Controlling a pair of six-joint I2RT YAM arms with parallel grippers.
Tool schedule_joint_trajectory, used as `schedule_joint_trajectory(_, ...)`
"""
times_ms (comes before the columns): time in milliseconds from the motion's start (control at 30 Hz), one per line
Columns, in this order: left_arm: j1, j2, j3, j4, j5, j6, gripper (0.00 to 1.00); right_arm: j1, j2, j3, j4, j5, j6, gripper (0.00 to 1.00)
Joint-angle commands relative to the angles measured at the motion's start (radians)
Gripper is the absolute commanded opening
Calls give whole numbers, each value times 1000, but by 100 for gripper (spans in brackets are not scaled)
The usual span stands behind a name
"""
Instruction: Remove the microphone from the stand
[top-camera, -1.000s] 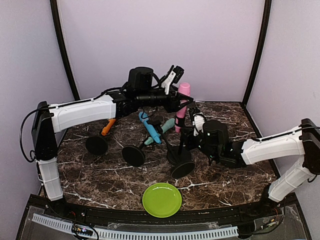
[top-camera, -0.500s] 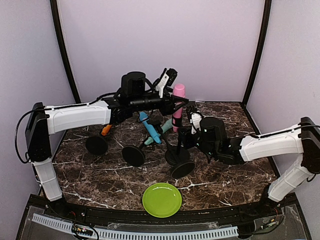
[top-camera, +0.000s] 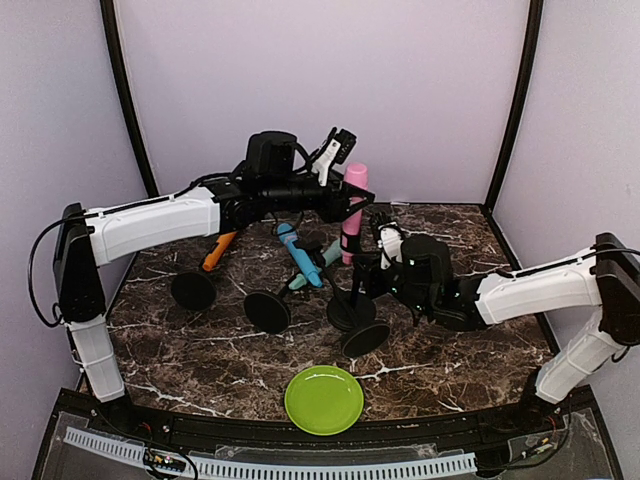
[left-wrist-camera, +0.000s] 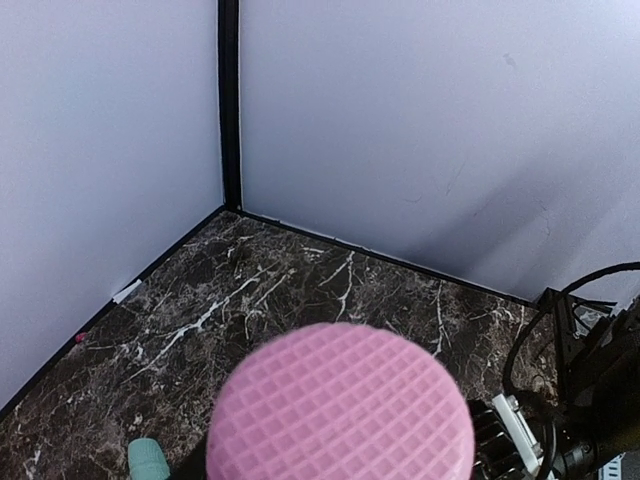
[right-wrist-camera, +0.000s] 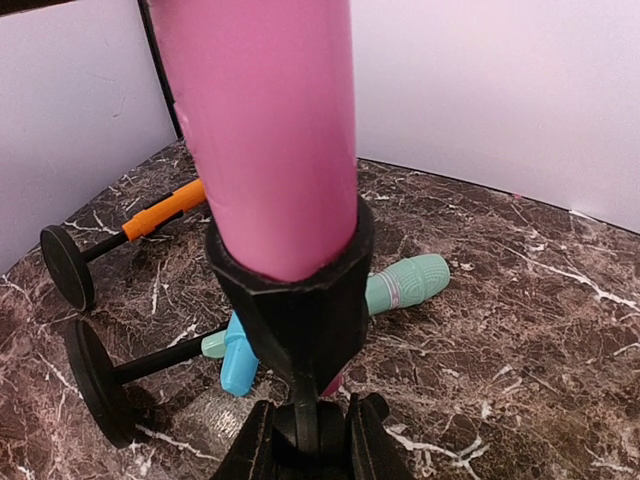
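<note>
Toward the table's (top-camera: 480, 350) back, the pink microphone (top-camera: 354, 182) and left hand (top-camera: 343, 205), grip impossible to tell, have shifted left; the stand's (right-wrist-camera: 303, 392) clip (right-wrist-camera: 290, 280) holds the microphone, right hand (right-wrist-camera: 308, 442) pinching its stem.

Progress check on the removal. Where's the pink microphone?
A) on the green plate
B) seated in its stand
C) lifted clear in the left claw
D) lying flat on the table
B: the right wrist view shows the pink microphone seated in the black stand.
</note>
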Motion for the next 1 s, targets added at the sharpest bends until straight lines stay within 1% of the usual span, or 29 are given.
schedule_joint_trajectory(0, 28, -44, 98, 44, 27, -77, 0, -6, 40, -35, -37, 37, -14, 0)
schedule_joint_trajectory(333, 36, -48, 68, 89, 82, -62, 0, -5, 41, -38, -37, 63, 32, 0)
schedule_joint_trajectory(500, 35, -83, -22, 191, 162, -17, 0, -29, 52, -13, -87, 58, 86, 0)
schedule_joint_trajectory(600, 35, -109, -77, 218, 217, 29, 0, -45, 67, 9, -125, 35, 106, 0)
schedule_joint_trajectory(667, 36, -124, -104, 230, 228, 45, 0, -50, 75, 24, -145, 20, 111, 0)
schedule_joint_trajectory(833, 36, -140, -122, 234, 235, 46, 0, -52, 80, 23, -143, 6, 111, 0)
schedule_joint_trajectory(967, 38, -131, -78, 187, 188, 26, 0, -51, 77, 17, -134, 2, 92, 0)
